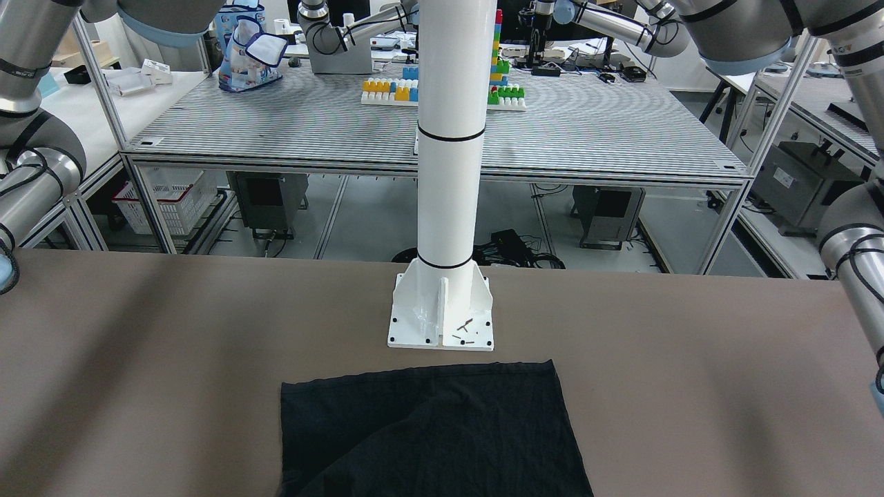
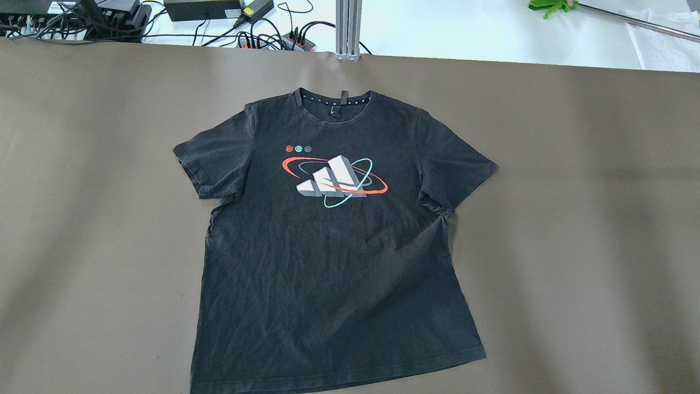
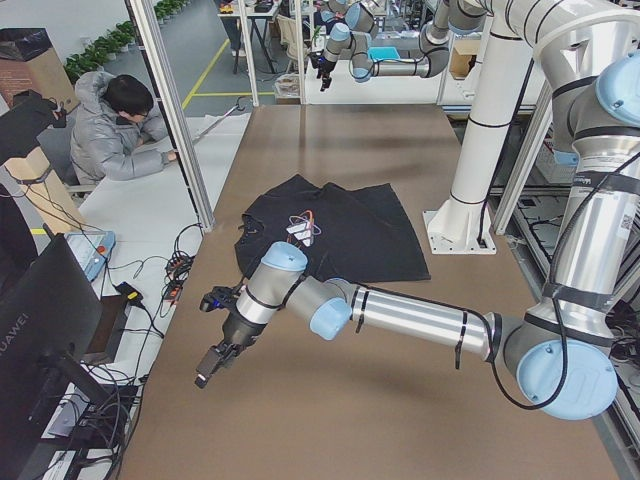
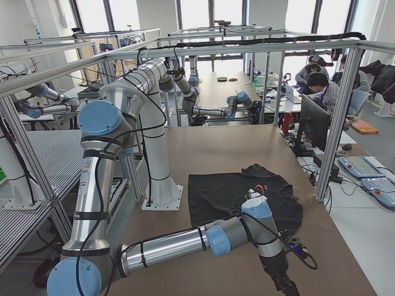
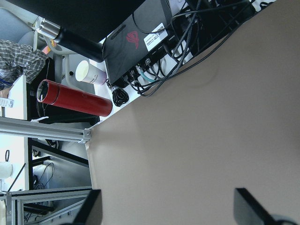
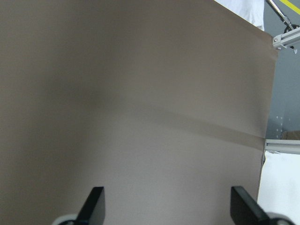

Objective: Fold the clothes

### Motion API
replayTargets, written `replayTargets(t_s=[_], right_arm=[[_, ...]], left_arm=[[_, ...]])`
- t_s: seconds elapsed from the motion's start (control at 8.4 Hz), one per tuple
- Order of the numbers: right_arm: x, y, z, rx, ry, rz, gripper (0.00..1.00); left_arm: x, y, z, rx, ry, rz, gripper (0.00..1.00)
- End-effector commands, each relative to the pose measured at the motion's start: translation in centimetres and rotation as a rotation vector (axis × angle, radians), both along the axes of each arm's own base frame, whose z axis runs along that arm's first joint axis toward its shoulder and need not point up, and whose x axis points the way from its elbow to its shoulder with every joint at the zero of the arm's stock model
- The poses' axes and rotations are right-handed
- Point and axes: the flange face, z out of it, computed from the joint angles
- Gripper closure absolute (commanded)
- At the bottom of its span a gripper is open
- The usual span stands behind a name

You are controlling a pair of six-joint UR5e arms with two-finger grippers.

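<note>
Left gripper (image 5: 168, 211) and right gripper (image 6: 168, 206) gape empty at 10 and 2 o'clock off the black shirt (image 2: 328, 246), lying flat, 0 folds made, everything left!

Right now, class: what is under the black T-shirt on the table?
The T-shirt lies spread, print up, on the brown table, which shows beside it. The patch beneath is covered and cannot be seen; no lump shows.

Even indoor light is filling every view; soft arm shadows are streaking the table (image 2: 574, 219); nothing's blurring.
</note>
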Motion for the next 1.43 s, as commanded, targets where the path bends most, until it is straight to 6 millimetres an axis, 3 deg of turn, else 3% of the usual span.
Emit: replayTargets(t_s=[0.0, 0.12, 0.6, 0.95, 1.19, 1.31], right_arm=[[0.0, 0.4, 0.1, 0.007, -0.004, -0.01, 0.06], [0.1, 0.8, -0.9, 0.028, -0.003, -0.014, 0.06], [0.0, 0.5, -1.8, 0.039, -0.012, -0.024, 0.06], [-0.3, 0.9, -0.8, 0.019, -0.032, -0.036, 0.06], [-0.4, 0.3, 0.8, -0.009, -0.018, -0.035, 0.06], [-0.7, 0.0, 1.8, -0.025, -0.02, -0.039, 0.06]], left_arm=[[0.4, 0.3, 1.4, -0.02, -0.005, 0.008, 0.0], [0.7, 1.0, 2.0, -0.034, 0.024, 0.032, 0.0], [0.9, 1.3, 3.5, -0.052, 0.044, 0.05, 0.0], [1.2, 1.4, 3.0, -0.03, 0.057, 0.043, 0.0], [4.6, 0.7, 1.5, -0.016, 0.112, 0.021, 0.0], [7.3, -0.2, -0.3, 0.008, 0.163, 0.008, 0.0]])
